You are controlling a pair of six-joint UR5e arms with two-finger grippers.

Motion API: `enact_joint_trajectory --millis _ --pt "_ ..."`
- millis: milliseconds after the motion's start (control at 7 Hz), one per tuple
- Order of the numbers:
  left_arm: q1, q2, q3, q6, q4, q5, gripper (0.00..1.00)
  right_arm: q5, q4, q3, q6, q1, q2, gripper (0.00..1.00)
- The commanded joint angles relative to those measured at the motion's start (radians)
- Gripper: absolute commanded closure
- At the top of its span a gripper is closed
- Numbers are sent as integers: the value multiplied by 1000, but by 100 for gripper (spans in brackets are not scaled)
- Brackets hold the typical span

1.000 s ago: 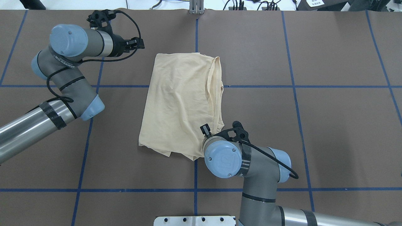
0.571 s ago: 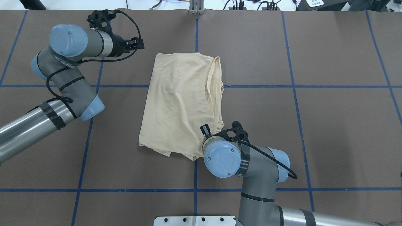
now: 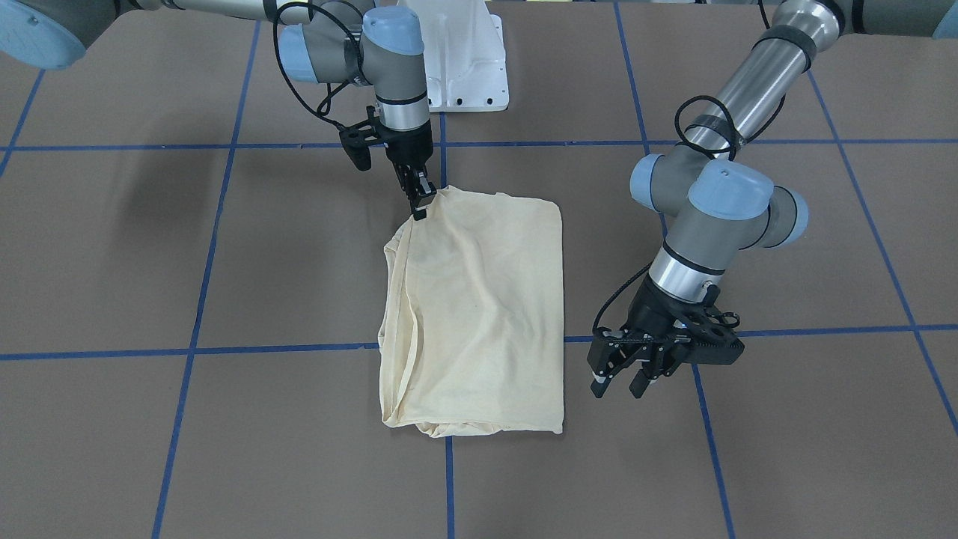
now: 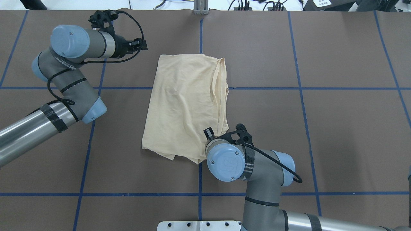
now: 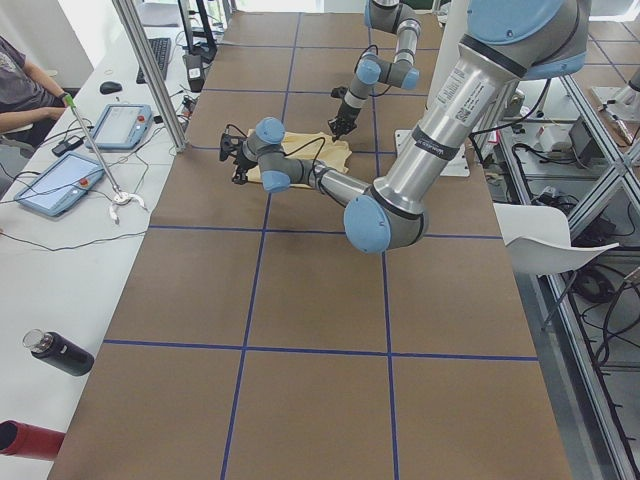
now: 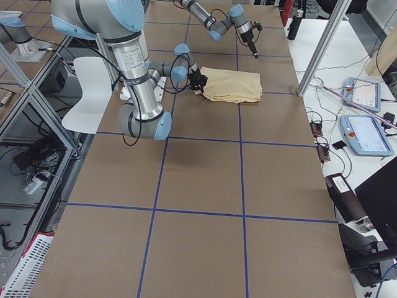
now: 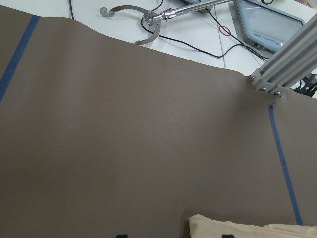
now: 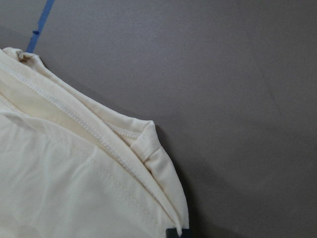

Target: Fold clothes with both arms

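The pale yellow-beige T-shirt (image 4: 183, 102) lies folded into a long rectangle on the brown table, print hidden. In the front-facing view my right gripper (image 3: 419, 206) points down at the shirt's (image 3: 479, 299) corner nearest the robot, fingers together. The right wrist view shows the hemmed corner (image 8: 158, 198) running into a dark fingertip at the bottom edge. My left gripper (image 3: 617, 383) hovers open just off the shirt's far corner, nothing between its fingers. From overhead the left gripper (image 4: 143, 45) sits left of the shirt's far edge.
The white pedestal base (image 3: 464, 67) stands behind the shirt. Blue tape lines (image 4: 301, 88) grid the table. An aluminium post (image 7: 285, 67) and a reacher tool (image 7: 148, 22) lie beyond the far edge. A side bench holds tablets (image 5: 55, 185) and a bottle (image 5: 60, 353).
The right arm's wrist and elbow have shifted slightly left over the shirt's near corner. The left arm and the shirt have not visibly moved.
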Motion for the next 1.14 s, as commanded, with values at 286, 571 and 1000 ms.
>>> enact_joint_trajectory --millis 286,571,1000 --pt "24 131 -201 -178 3 -4 32 7 -6 124 -8 -9 -112 100" --pt "151 239 -383 -408 3 0 32 2 -8 131 -8 -26 -125 100" --pt "400 371 -485 -545 6 209 32 4 -8 131 -8 -26 -127 100"
